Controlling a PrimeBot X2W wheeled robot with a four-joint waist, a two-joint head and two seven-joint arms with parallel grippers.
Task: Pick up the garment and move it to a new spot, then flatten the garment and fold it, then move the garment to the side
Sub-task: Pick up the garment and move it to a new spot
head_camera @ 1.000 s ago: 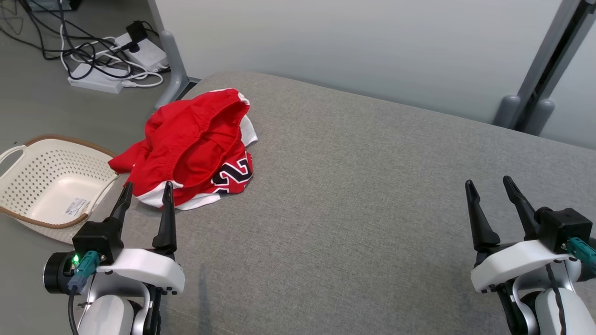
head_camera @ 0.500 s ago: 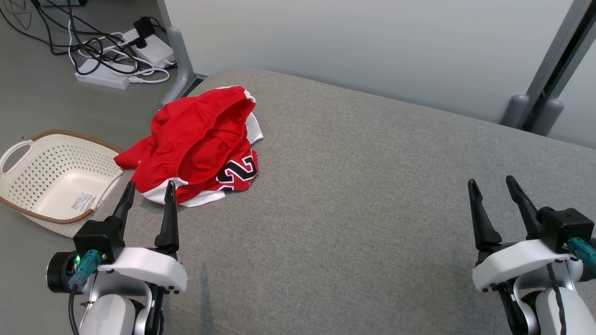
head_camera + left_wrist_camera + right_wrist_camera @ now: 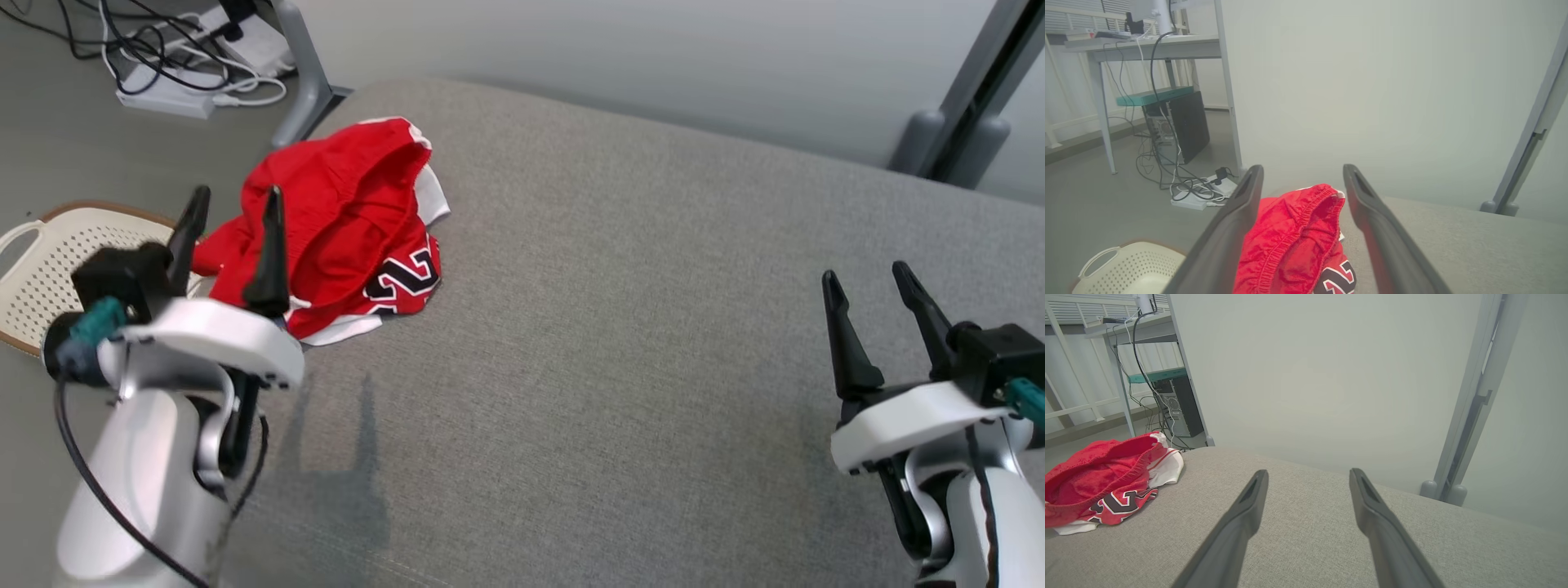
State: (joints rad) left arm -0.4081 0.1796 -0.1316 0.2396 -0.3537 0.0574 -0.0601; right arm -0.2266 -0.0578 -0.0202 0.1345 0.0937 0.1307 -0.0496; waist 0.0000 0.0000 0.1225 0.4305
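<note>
The grey padded surface (image 3: 620, 343) is spread wide ahead of both sets of jaws, and most of it lies bare between them and to the right of the left jaws, so ample room for a new spot is offered there. The red garment (image 3: 343, 220) is heaped near the surface's left edge, directly ahead of the left jaws and framed between their two fingers in the left wrist view. Its long axis is judged to run roughly along the line those fingers point. One red flap seems to hang past the edge, towards the perforated basket (image 3: 41, 261) on the floor, left of the left jaws. The left jaws are held wide apart, empty, above the heap's near end. The right jaws, also spread and empty, are kept well apart from the garment, which lies far to their left.
</note>
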